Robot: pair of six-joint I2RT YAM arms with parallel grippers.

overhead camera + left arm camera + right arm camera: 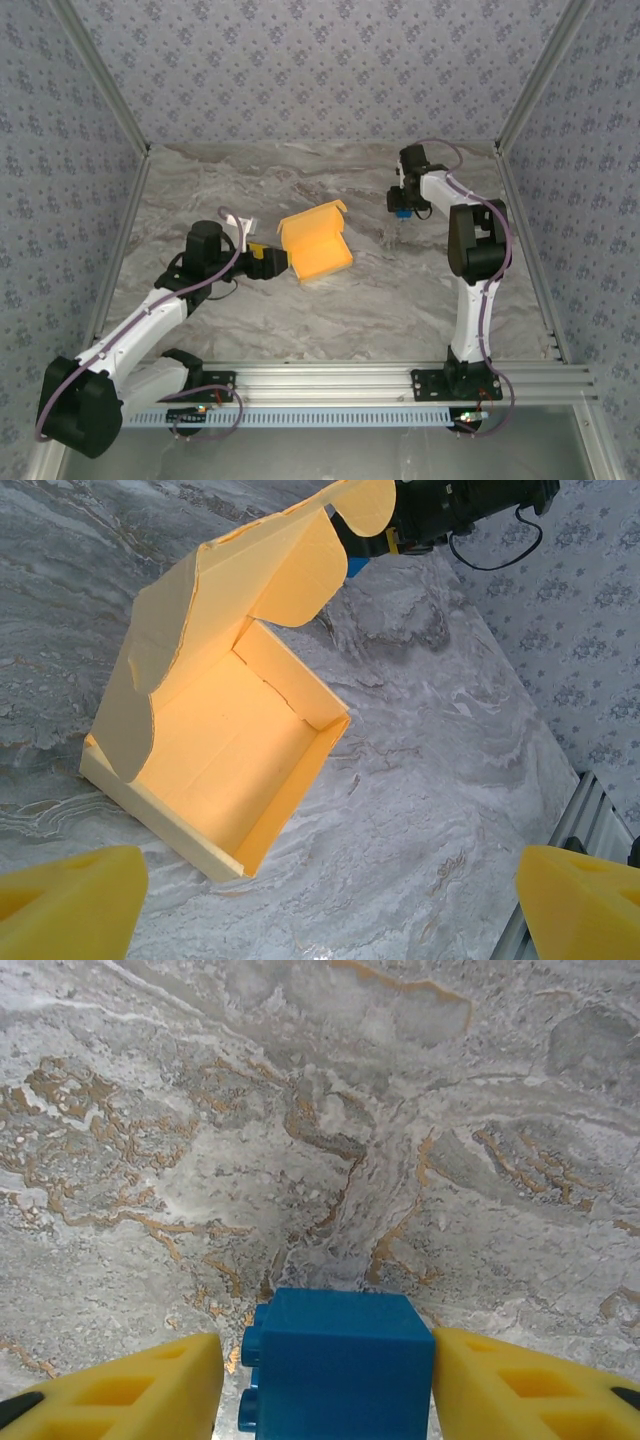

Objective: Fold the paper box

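The paper box (315, 250) (230, 750) is yellow-orange card, standing as an open tray with its lid flap raised at the far side, near the middle of the marble table (300, 320). My left gripper (283, 262) (330, 905) stands open just left of the box, with only bare table between its yellow fingers (70, 900). My right gripper (403, 212) (330, 1385) is far right at the back, straddling a small blue block (340, 1360). Its right finger touches the block, and a narrow gap shows at the left finger (130, 1390).
An aluminium rail (400, 380) runs along the near edge where the arm bases are bolted. Patterned walls with metal posts (530, 90) close in the back and sides. The right arm (470, 500) shows beyond the box's lid.
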